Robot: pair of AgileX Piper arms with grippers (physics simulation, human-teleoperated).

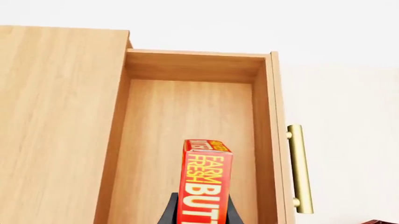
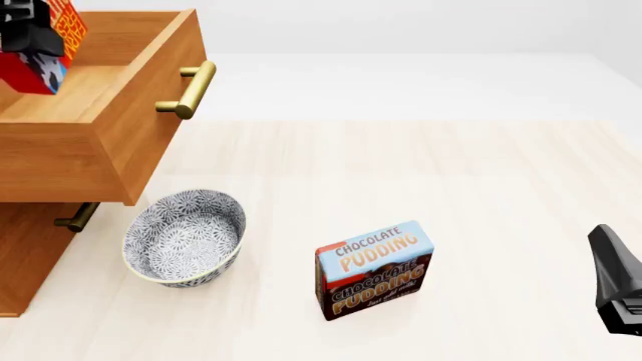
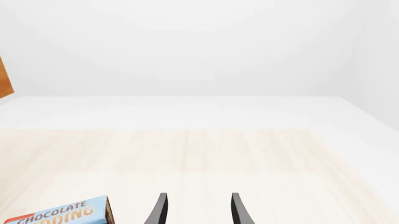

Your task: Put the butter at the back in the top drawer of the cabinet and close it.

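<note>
Left tool (image 1: pixel 201 212) clamps the butter (image 1: pixel 206 184), fingers tight on both sides, holding it upright over the pulled-out top drawer (image 1: pixel 187 140) by the tabletop's left edge. Right tool (image 3: pixel 196 210) hangs open, empty, near the tabletop's right edge.

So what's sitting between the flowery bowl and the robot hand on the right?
The Chocolate Pudding box stands between the patterned bowl and the right gripper, on the table. The front view shows it best.
</note>
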